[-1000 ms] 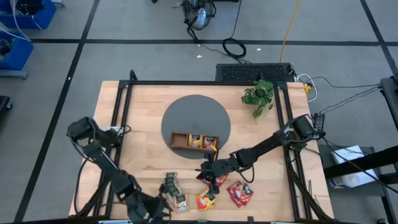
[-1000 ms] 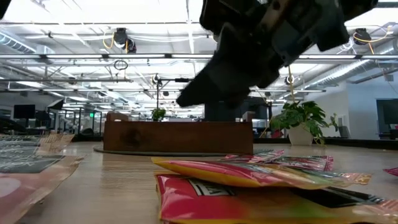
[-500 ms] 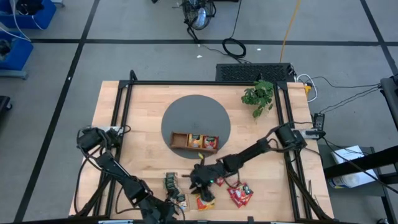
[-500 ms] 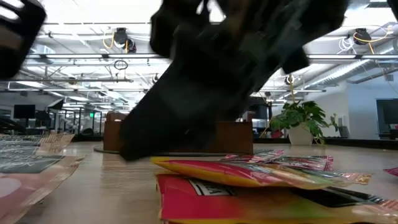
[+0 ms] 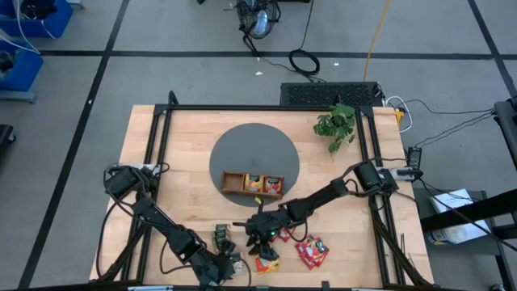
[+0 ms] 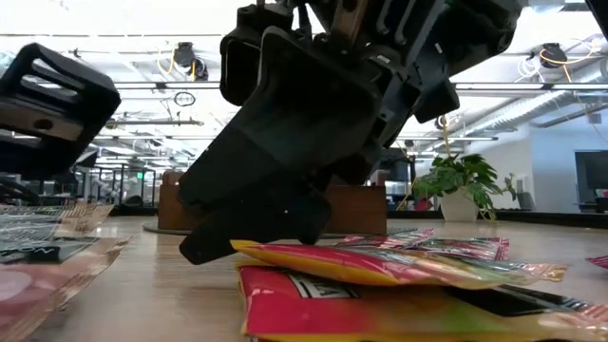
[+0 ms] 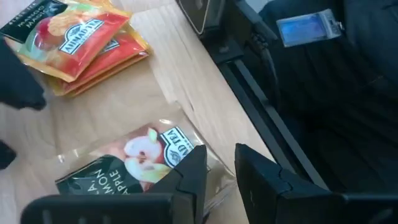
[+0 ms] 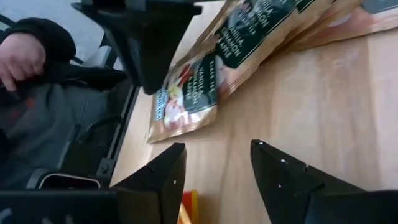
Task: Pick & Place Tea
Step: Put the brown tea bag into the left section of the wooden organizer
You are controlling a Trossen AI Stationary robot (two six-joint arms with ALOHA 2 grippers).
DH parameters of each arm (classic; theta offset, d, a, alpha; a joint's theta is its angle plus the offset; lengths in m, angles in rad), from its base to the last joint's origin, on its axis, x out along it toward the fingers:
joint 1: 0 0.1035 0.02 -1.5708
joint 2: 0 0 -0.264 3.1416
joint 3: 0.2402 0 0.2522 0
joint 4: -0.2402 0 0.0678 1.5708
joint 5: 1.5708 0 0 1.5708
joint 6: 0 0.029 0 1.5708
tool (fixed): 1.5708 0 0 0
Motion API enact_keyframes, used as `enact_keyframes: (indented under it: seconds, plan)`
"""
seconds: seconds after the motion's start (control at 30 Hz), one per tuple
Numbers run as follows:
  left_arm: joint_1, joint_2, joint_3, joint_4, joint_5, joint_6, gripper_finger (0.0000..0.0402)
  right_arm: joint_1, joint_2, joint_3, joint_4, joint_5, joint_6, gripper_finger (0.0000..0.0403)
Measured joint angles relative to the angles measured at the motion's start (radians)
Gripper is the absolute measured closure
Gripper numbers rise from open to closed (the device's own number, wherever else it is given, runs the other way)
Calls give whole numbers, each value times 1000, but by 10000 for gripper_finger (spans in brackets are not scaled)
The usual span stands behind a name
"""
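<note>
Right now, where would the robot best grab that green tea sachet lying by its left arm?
Probably from above, at the free edge of the green sachet facing the open left end effector: it lies flat on the table, so only an edge offers a pinch.

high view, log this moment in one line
left gripper: open, over green sachets | right gripper: open, empty, above orange sachets | tray: on mat

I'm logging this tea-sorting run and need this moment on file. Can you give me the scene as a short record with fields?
tray: wooden tray on the dark round mat, sachets in two compartments, left one looks empty
green sachets: green sachets in a loose row at the near table edge
orange-yellow sachets: orange-yellow sachets stacked beside red sachets
right gripper: right gripper open, over bare wood, holding nothing
left gripper: left gripper open at a green sachet by the table edge
plant: potted plant at the far right
</note>
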Motion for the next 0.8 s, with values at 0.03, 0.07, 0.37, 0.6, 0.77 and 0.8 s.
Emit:
enact_keyframes:
  seconds: [0.03,0.07,0.37,0.6,0.77,0.8]
  plan:
    - [5,0,0,-8,0,-2,314,0,0,0,0,-1,0,230]
    - [10,0,0,-17,2,-3,314,0,0,0,0,-2,0,231]
    - [45,-1,0,-44,7,-2,314,0,0,-1,11,-27,-6,228]
    - [55,-2,0,-65,3,11,314,-1,0,-2,23,-25,20,230]
    - [66,-2,-5,-66,-3,13,314,-10,0,-2,10,53,38,231]
    - [67,-2,-12,-60,-5,13,314,-15,0,-2,8,57,41,231]
